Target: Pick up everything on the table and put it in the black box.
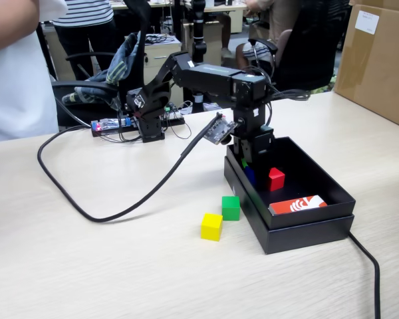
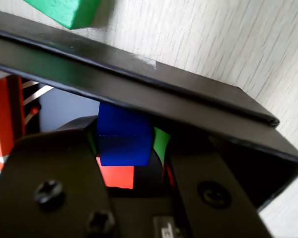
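My gripper (image 1: pixel 248 163) reaches down inside the black box (image 1: pixel 306 229), near its left wall. The blue cube (image 1: pixel 251 175) sits between the jaws, which are open around it. In the wrist view the blue cube (image 2: pixel 124 141) lies in the space between the green-padded jaws of the gripper (image 2: pixel 125 144), just under the box wall (image 2: pixel 139 79). A red cube (image 1: pixel 275 178) rests on the box floor beside it, and the red cube (image 2: pixel 116 177) also shows in the wrist view below the blue one. On the table (image 1: pixel 86 266), just left of the box, lie the green cube (image 1: pixel 231 207) and the yellow cube (image 1: pixel 211 226).
A red-and-white card (image 1: pixel 297 204) lies in the near end of the box. A black cable (image 1: pixel 86 212) loops across the table at left, and another cable (image 1: pixel 369 266) runs off the box's right corner. A cardboard carton (image 1: pixel 379 60) stands at back right. A person (image 1: pixel 13 66) is at far left.
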### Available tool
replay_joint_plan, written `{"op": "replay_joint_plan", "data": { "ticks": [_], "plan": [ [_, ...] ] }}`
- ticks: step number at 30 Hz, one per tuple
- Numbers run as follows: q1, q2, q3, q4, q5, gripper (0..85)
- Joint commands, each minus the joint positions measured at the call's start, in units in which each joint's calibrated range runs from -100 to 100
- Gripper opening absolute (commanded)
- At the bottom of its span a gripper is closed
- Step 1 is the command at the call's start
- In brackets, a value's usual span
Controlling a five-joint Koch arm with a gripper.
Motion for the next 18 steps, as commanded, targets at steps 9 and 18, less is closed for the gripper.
{"op": "replay_joint_plan", "data": {
  "ticks": [9,18],
  "plan": [
    [-1.03,-19.8,9.62,-0.03,0.2,38.3],
    [-6.15,-33.56,8.63,0.05,-4.0,38.3]
  ]
}}
